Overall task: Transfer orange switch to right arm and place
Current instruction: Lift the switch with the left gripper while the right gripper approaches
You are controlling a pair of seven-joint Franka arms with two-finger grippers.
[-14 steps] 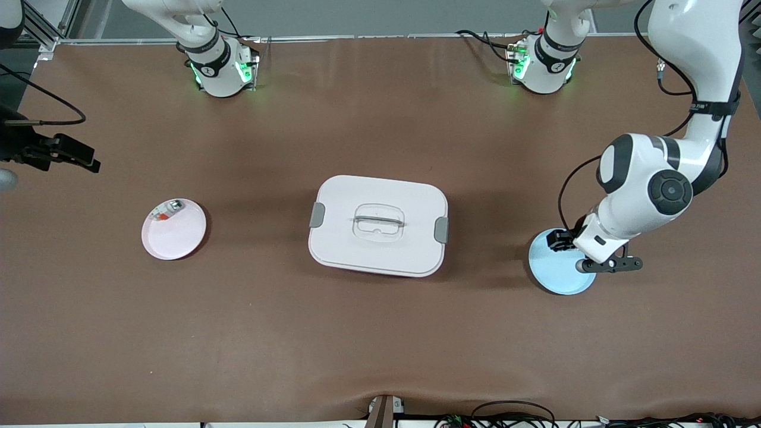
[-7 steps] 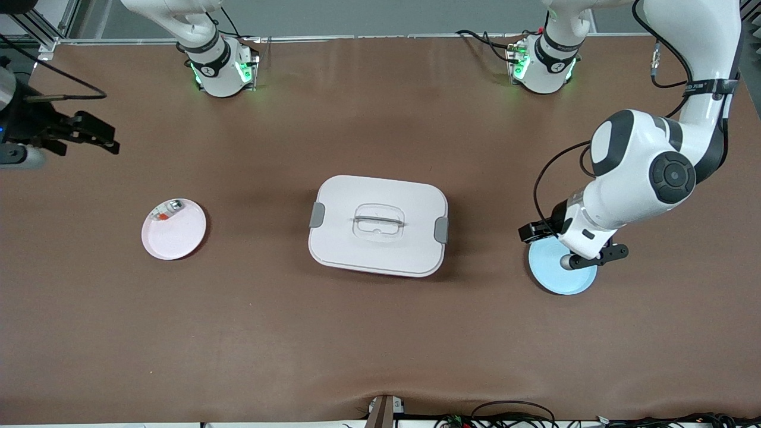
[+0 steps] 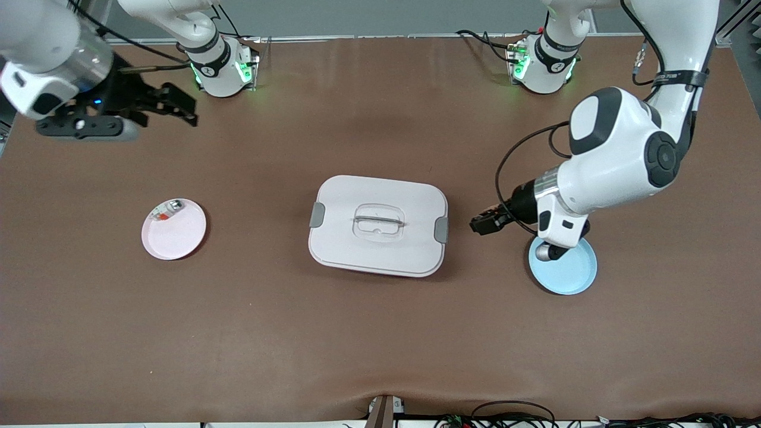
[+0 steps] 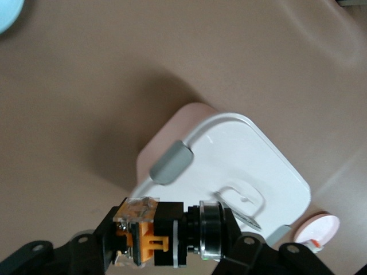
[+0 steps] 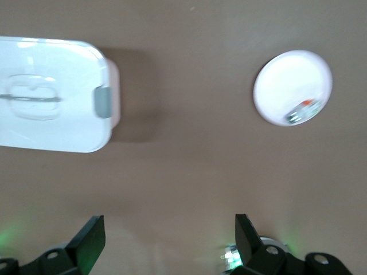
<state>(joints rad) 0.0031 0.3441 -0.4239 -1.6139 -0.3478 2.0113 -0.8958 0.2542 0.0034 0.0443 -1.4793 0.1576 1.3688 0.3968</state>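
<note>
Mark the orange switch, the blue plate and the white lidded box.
orange switch [image 4: 150, 239]: left wrist view, orange body band.
blue plate [image 3: 572, 272]: front view, bare inner surface.
white lidded box [image 3: 342, 245]: front view, bare lid surface.

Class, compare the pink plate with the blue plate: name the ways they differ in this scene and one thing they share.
The pink plate lies toward the right arm's end of the table; the blue plate lies toward the left arm's end. The pink plate carries a small clear part; the blue plate's visible surface is bare. Both are round and flank the white lidded box.
</note>
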